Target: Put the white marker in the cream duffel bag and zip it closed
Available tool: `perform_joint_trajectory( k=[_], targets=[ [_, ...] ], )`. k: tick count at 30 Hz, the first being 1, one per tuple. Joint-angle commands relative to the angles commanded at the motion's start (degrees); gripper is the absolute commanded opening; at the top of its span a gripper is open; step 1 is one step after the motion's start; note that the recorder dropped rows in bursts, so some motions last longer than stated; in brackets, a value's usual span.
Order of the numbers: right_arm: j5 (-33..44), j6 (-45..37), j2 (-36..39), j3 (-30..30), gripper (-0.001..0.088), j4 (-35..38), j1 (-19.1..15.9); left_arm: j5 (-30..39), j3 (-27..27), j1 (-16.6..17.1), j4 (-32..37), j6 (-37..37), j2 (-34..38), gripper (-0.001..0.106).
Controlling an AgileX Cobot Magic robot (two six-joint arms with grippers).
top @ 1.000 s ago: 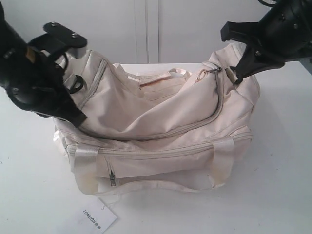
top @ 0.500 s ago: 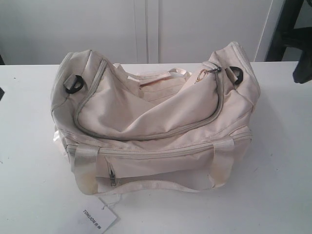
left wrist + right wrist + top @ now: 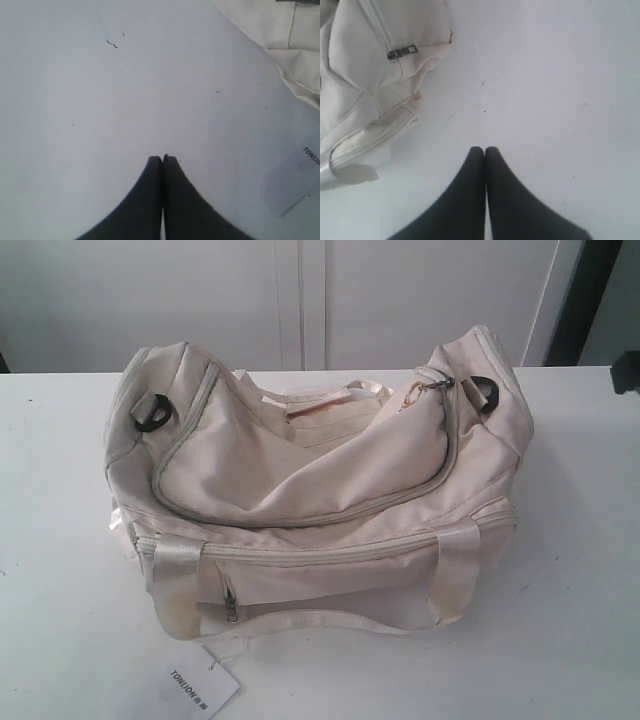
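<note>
Left gripper (image 3: 162, 159): fingers pressed together with nothing between them, hanging over bare table (image 3: 580, 570).
Left gripper's surroundings: a corner of the cream duffel bag (image 3: 295, 45) and its paper tag (image 3: 292, 182) lie off to one side, well apart from the fingertips.
Right gripper (image 3: 485, 149): also pressed shut and empty over bare tabletop. The nearest end of the bag, with a small pocket zipper pull (image 3: 402, 51), is near but not touched.
What has just changed: a second ago both arms were at the two ends of the bag in the exterior view. Now both have drawn off it and the bag lies free, its shape unchanged.
Cream duffel bag: it lies across the middle of the table, reaching back almost to the far edge. The tag lies flat by the near edge.
Main zipper (image 3: 300, 518): the grey-beige line runs unbroken along the top flap, with the key-ring pull (image 3: 415, 395) at the right end by a black strap ring (image 3: 484, 392). It looks closed.
White marker: not visible in any view, on the table or in either gripper. It is most likely inside the bag.
Meaning for the task: with the zipper apparently drawn shut and both grippers backed off empty, the task looks finished or nearly so.
</note>
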Motion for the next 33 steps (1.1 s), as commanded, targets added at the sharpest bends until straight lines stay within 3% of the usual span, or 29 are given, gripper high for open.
perform_joint_trajectory(
  k=[10, 18, 23, 27, 33],
  targets=[
    [-3.0, 0.0, -19.4, 14.0, 0.0000, -2.1, 0.0, -3.7, 9.0, 0.0, 0.4, -2.3, -12.7, 0.000],
    [-3.8, 0.0, -41.0, 24.9, 0.0000, -3.5, 0.0, -5.3, 15.0, 0.0, 2.3, -2.3, -25.0, 0.000],
    [-14.3, 0.0, -51.6, 31.5, 0.0000, -4.7, 0.0, -5.5, 16.3, 0.0, 6.0, -2.3, -29.1, 0.000],
    [-31.2, 0.0, -55.1, 37.4, 0.0000, -6.3, 0.0, -5.3, 16.3, 0.0, 6.4, -2.3, -29.5, 0.000],
    [-31.2, 0.0, -55.2, 39.2, 0.0000, -5.6, 0.0, -5.4, 16.3, 0.0, 6.4, -2.3, -29.5, 0.000]
  ],
)
